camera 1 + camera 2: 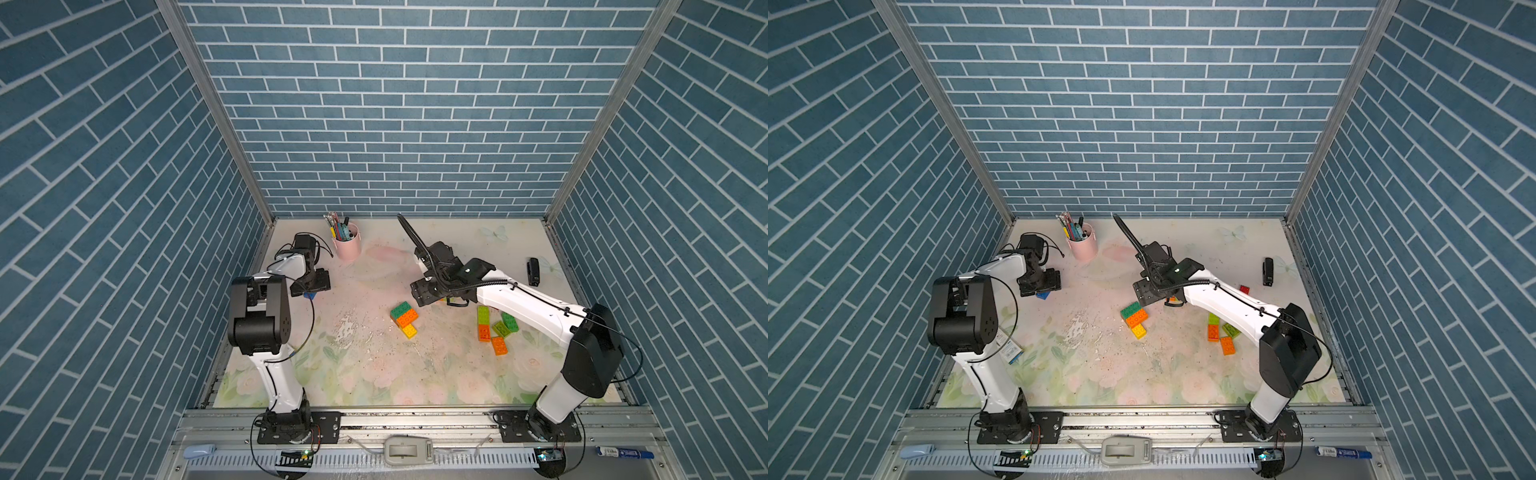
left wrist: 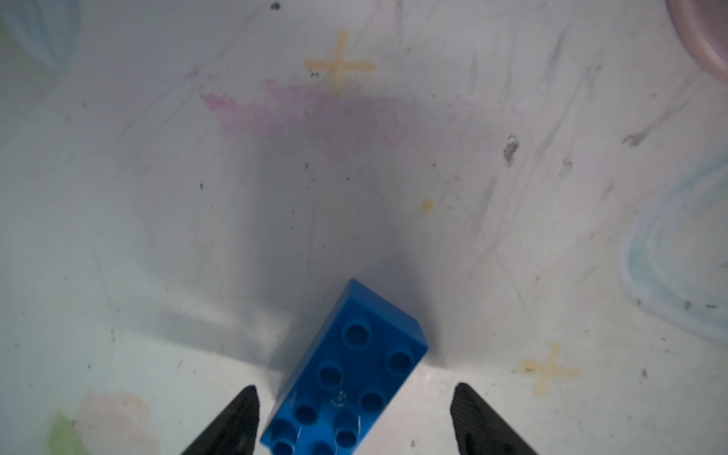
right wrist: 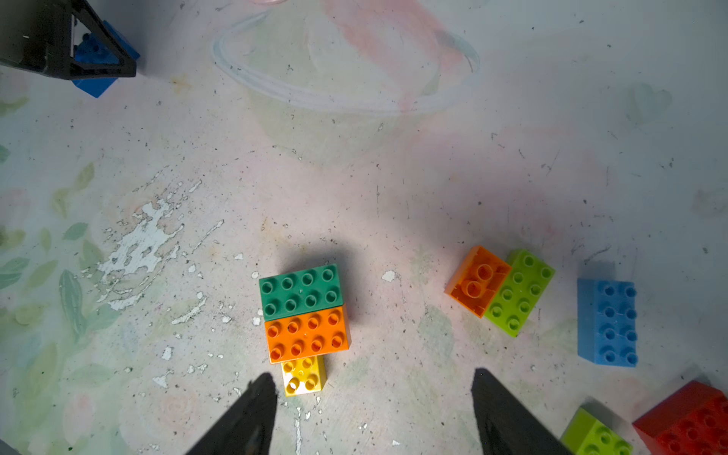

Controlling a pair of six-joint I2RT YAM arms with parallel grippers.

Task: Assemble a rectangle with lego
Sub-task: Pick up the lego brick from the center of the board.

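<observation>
The dark green, orange and yellow studded plastic bricks (image 3: 306, 333) sit touching in a row. My right gripper (image 3: 372, 374) hovers near that row, jaws apart, empty. Well away from the row, my left gripper (image 2: 354, 388) straddles a blue studded plastic brick (image 2: 346, 378), jaws apart, not clamped. Loose orange and lime bricks (image 1: 484, 332) lie on the row's opposite side.

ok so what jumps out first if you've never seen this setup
The green, orange and yellow brick cluster in the centre catches the eye first. Next comes a blue brick lying between the open fingers of the left tool, then a pink pen cup at the back.
</observation>
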